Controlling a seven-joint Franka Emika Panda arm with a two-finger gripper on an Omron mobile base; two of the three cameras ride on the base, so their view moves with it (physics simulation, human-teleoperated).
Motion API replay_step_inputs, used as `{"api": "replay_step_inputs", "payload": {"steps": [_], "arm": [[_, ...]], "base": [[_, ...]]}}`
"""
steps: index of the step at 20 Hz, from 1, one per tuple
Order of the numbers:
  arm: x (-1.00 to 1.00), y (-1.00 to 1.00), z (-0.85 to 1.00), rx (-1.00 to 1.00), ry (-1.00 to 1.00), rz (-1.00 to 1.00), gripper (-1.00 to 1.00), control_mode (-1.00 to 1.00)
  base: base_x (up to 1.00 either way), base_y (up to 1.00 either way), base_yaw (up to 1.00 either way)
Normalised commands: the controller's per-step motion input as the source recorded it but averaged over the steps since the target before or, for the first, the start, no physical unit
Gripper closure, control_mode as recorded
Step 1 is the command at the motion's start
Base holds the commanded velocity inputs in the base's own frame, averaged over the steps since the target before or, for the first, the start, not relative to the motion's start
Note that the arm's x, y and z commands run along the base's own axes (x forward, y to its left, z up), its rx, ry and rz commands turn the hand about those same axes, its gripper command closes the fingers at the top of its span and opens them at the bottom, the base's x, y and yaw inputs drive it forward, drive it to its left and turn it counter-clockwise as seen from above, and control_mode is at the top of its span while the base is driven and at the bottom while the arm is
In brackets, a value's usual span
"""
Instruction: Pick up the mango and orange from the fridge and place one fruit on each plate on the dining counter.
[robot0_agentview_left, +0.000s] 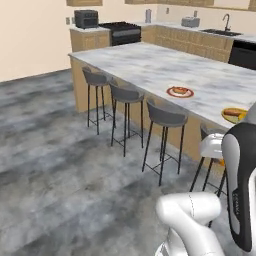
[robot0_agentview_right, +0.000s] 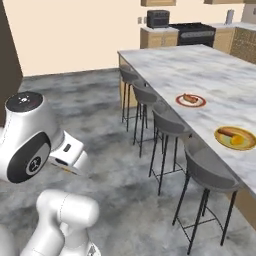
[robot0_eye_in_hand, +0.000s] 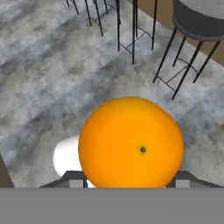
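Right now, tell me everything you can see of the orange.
The orange is a smooth, bright orange ball with a small dark dimple on the side facing the hand camera. It sits between the fingers of the gripper, held above the grey floor, with a stool of the dining counter ahead. Its skin looks glossy and unmarked; its underside is hidden.
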Motion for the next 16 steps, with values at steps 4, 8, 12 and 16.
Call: {"api": "replay_step_inputs", "payload": {"steps": [4, 8, 12, 16], "arm": [[0.00, 0.00, 0.00, 0.00, 0.00, 0.00, 1.00, 1.00], [0.00, 0.00, 0.00, 0.00, 0.00, 0.00, 1.00, 1.00], [0.00, 0.00, 0.00, 0.00, 0.00, 0.00, 1.00, 1.00], [0.00, 0.00, 0.00, 0.00, 0.00, 0.00, 1.00, 1.00]], "base": [[1.00, 0.35, -0.54], [1.00, 0.45, -0.56], [1.00, 0.45, -0.54], [1.00, 0.46, -0.50]]}}
